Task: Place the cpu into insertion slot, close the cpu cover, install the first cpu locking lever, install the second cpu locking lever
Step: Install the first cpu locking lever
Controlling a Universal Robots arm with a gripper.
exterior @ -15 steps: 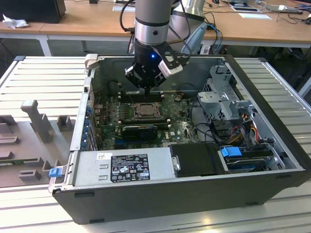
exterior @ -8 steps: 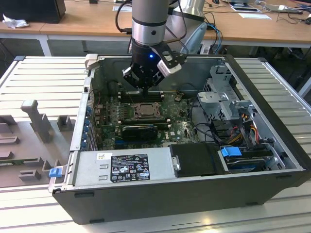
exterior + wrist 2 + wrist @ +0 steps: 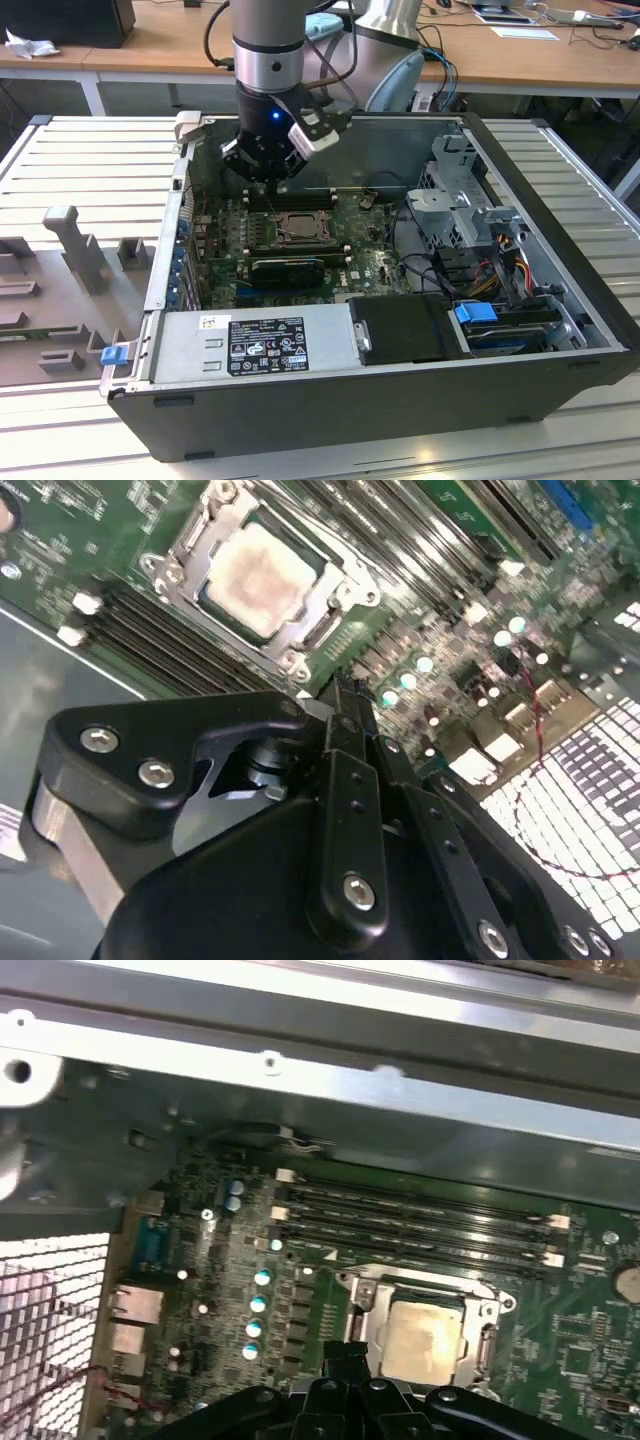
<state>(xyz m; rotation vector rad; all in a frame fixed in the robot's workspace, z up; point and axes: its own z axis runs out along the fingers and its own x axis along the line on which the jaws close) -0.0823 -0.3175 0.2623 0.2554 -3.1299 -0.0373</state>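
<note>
The cpu (image 3: pixel 255 580), a pale beige square chip, lies flat in the insertion slot (image 3: pixel 268 232) on the green motherboard. The cpu cover (image 3: pixel 338 572), a silvery frame, lies down around the chip, which shows through its cut-out. In the first wrist view the cpu (image 3: pixel 420 1338) and the cover's edge (image 3: pixel 420 1282) show the same. My gripper (image 3: pixel 345 690) hangs above the board just beside the socket, between it and the memory slots. Its black fingers are shut with nothing between them. In the exterior view the gripper (image 3: pixel 272 183) sits just behind the cpu (image 3: pixel 297 228).
Long black memory slots (image 3: pixel 410 1220) run beside the socket. A black expansion card (image 3: pixel 285 268) lies in front of it. The power supply (image 3: pixel 250 345), the drive cage (image 3: pixel 460 200) and the case walls hem in the board. Grey fixtures (image 3: pixel 75 250) stand at the exterior view's left.
</note>
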